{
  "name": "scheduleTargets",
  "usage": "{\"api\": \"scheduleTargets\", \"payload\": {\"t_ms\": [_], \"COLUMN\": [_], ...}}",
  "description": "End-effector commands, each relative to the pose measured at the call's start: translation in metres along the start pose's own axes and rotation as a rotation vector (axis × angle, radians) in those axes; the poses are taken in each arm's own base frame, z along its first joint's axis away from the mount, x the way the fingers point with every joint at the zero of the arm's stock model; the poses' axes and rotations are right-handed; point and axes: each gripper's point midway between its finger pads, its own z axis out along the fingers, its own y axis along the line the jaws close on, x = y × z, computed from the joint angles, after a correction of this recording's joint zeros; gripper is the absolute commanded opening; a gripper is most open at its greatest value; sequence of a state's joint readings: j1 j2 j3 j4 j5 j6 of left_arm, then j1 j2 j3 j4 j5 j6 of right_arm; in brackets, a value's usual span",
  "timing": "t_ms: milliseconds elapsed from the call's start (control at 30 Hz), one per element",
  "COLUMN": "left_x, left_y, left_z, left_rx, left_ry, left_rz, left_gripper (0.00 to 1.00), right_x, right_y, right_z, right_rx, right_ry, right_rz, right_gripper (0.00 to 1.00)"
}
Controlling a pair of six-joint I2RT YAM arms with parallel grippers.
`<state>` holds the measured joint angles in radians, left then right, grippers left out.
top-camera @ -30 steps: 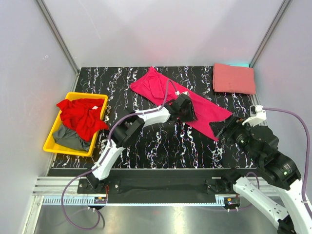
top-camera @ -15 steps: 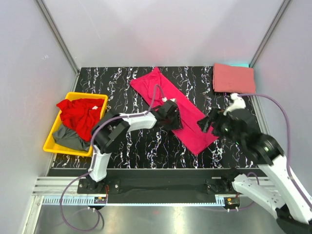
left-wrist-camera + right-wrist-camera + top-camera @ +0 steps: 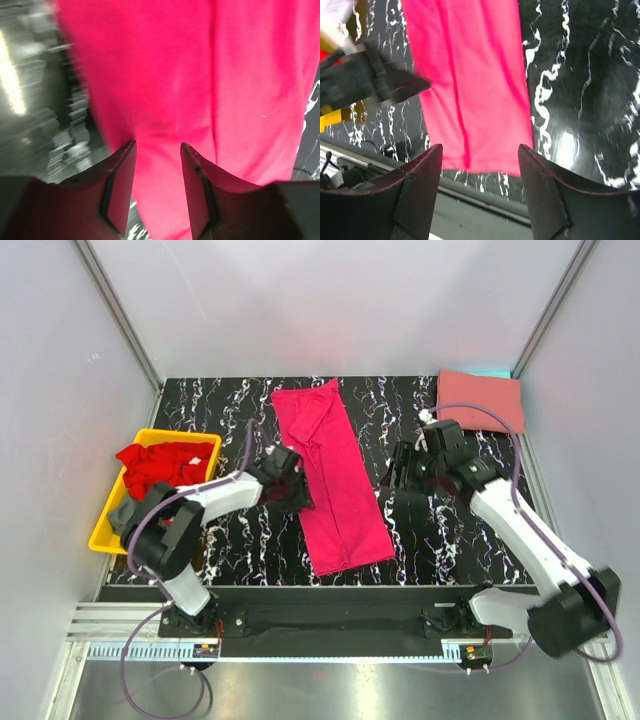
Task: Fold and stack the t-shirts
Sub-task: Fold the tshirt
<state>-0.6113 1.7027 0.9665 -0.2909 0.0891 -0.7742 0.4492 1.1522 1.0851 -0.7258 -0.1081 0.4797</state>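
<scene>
The magenta t-shirt lies flat as a long narrow strip down the middle of the table, also seen in the left wrist view and the right wrist view. My left gripper hovers at its left edge, open, with the cloth below its fingers. My right gripper stands to the right of the strip, open and holding nothing. The folded salmon t-shirt rests at the back right. The red t-shirt and the grey t-shirt lie crumpled in the bin.
A yellow bin stands at the table's left side. Bare black marbled tabletop shows to the right of the strip. The metal rail runs along the near edge, and grey walls close in on three sides.
The magenta t-shirt has swung from a diagonal to lying front to back. My left gripper moved left to its left edge. My right gripper moved down and left and narrowed a little.
</scene>
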Motion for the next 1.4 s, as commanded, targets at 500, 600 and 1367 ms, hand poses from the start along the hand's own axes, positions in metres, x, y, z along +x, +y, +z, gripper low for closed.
{"api": "scheduleTargets", "payload": {"t_ms": [500,600,1367], "left_x": [-0.016,0.044,0.142], "left_y": [-0.037,-0.053,0.038], "left_z": [-0.085,-0.078,-0.056], "left_rx": [0.150,0.248,-0.246], "left_ry": [-0.058,0.033,0.049], "left_rz": [0.164,0.177,0.172], "left_gripper": [0.50,0.49,0.43], "right_x": [0.064,0.091,0.180], "right_y": [-0.016,-0.029,-0.084], "right_z": [0.079,0.078,0.075], "right_rx": [-0.141,-0.113,0.149], "right_ry": [0.323,0.359,0.384], "right_rz": [0.089,0.136,0.388], "right_gripper": [0.38,0.36,0.00]}}
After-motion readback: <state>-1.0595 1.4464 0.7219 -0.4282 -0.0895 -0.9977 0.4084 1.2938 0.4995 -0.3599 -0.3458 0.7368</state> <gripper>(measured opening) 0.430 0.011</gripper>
